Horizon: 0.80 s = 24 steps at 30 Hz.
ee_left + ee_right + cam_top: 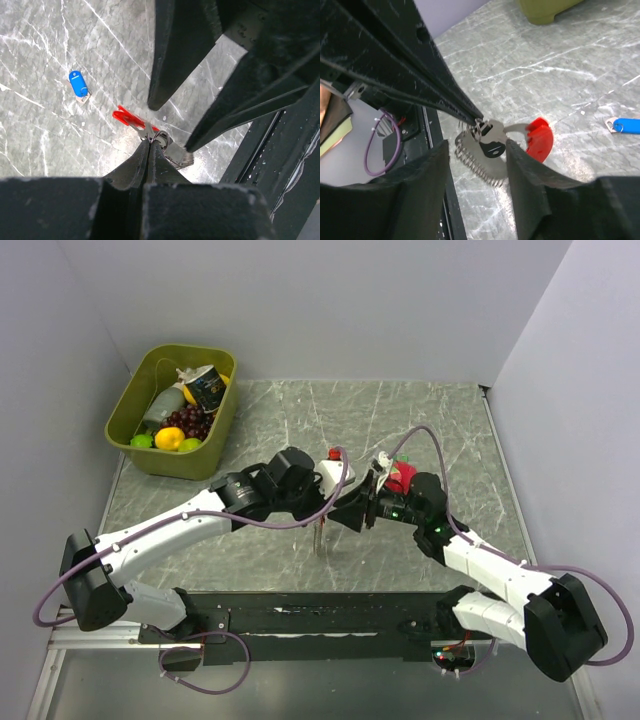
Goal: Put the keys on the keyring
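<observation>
Jaws of your left gripper (151, 146) are pinched shut on the silvery rings of the keyring (127, 116), lower centre of the left wrist view, with its red clip jutting beyond. Your right gripper (477, 150) stands part open, one finger on either side of the ring bunch. The blue-headed key (78, 85) lies on the marble table (300, 410), upper left, well apart. The green bin (130, 405) sits farthest.

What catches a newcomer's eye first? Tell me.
Mid-table, the left hand is shut on the silvery rings of the red curved clip keyring, the right hand open around them. A tiny blue-headed metal key lies apart on the grey marble table; an olive-green plastic bin of toy fruit sits far left.
</observation>
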Available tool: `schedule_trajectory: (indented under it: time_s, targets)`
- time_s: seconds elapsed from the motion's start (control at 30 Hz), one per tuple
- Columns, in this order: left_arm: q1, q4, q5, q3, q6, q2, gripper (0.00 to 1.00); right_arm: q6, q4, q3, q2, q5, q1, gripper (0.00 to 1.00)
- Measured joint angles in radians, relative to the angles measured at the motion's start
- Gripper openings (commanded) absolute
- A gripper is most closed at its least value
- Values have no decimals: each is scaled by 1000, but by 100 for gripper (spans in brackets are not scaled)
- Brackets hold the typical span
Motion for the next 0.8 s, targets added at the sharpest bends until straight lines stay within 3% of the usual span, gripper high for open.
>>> schedule_trajectory:
  time_s: [0.2, 0.43, 0.57, 0.8]
  targets:
    - [-18, 3, -15, 0, 0, 0, 1, 31, 48, 5, 55, -7, 0, 43]
    - [-30, 4, -28, 0, 0, 1, 1, 50, 61, 5, 84, -18, 1, 9]
    - [-33, 5, -45, 1, 2, 1, 1, 60, 74, 6, 91, -34, 1, 0]
    - [-35, 4, -66, 1, 11, 0, 1, 91, 112, 6, 112, -37, 1, 0]
